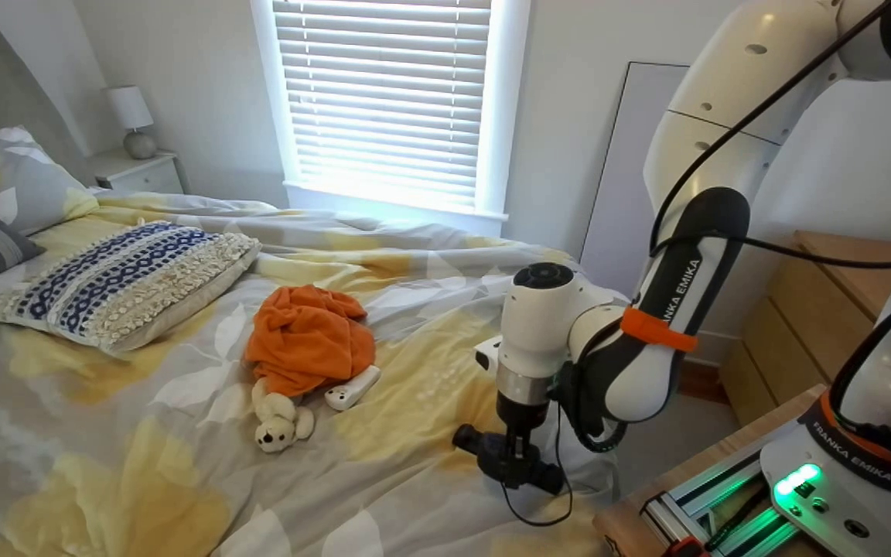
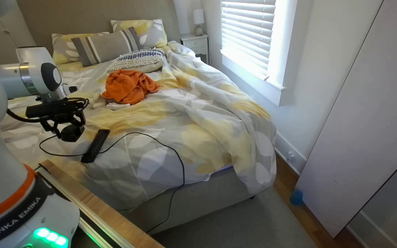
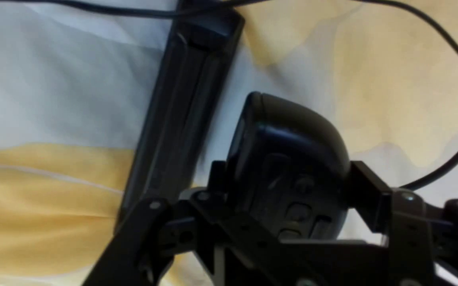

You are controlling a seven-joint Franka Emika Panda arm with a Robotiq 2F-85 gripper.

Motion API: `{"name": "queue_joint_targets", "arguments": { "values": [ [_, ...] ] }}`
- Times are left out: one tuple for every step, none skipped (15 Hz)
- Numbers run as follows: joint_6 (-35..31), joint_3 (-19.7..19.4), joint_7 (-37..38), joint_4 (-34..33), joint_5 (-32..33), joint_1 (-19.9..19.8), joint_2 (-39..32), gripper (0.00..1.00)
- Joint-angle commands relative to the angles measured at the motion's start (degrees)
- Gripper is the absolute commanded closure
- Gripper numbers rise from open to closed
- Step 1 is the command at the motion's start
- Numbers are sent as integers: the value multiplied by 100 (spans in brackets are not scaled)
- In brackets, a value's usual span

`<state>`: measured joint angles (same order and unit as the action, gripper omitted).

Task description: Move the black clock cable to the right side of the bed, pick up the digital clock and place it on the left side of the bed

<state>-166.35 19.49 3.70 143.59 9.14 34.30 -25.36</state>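
Just beside the orange cloth [image 1: 310, 340] on the bed [image 1: 407, 495], a plush bear [image 1: 278, 435] and white device [image 1: 353, 388] were seen; well apart from it, the gripper [image 1: 517, 468] was positioned.

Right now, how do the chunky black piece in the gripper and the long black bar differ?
The chunky black piece is shorter and rounded; the long black bar is slim and straight. The piece is held in the gripper, while the bar lies on the bed. Both are black.
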Motion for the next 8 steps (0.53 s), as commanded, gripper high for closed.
{"name": "queue_joint_targets", "arguments": {
  "values": [
    [280, -216, -264, -646, 563, 600, -468, 49],
    [308, -204, -362, -799, 656, 726, -598, 49],
    [347, -195, -505, -951, 747, 816, -729, 49],
    [395, -181, -658, -1107, 828, 906, -873, 49],
    [456, -157, -832, -1262, 892, 977, -1034, 49],
    [499, -126, -1026, -1404, 948, 1030, -1182, 49],
    [552, -126, -1199, -1535, 1025, 1111, -1311, 49],
    [591, -147, -1353, -1673, 1120, 1210, -1442, 49]
  ]
}}
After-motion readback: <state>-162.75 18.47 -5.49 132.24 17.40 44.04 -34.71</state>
